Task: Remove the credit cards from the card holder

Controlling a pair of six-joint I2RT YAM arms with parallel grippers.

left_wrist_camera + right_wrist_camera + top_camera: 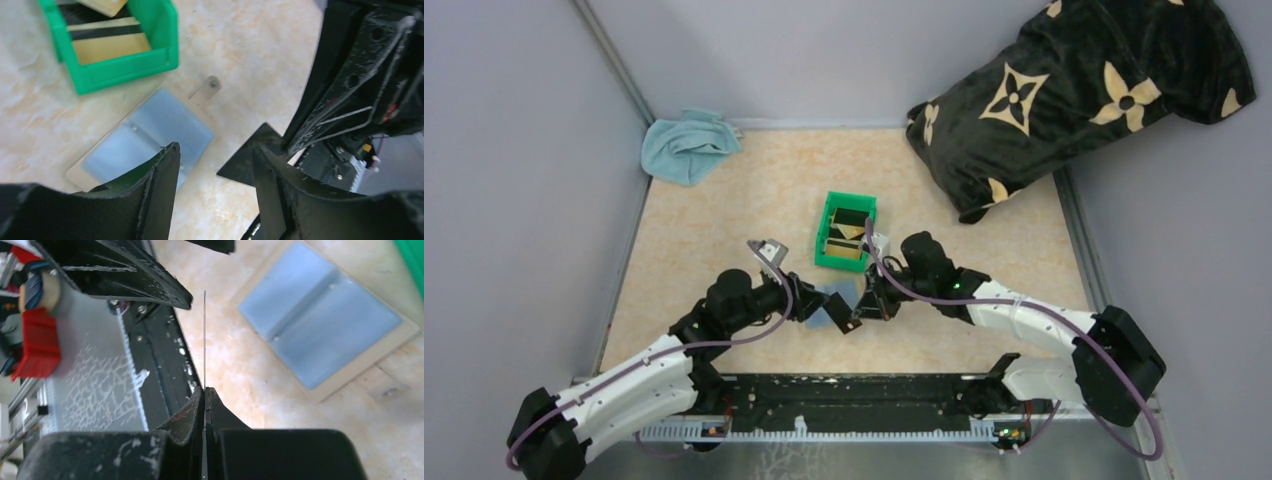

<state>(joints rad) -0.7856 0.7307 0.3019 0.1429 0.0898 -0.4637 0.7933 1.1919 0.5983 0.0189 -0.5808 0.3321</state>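
Observation:
The card holder lies open and flat on the table, blue-grey inside with a tan rim; it also shows in the left wrist view and the right wrist view. My right gripper is shut on a thin black credit card, seen edge-on in the right wrist view, held over the holder's near right part. My left gripper is open and empty over the holder's left edge. Gold and black cards lie in the green bin.
The green bin's wall stands just beyond the holder. A light blue cloth lies at the back left. A black cushion with tan flower marks fills the back right. A black rail runs along the near edge.

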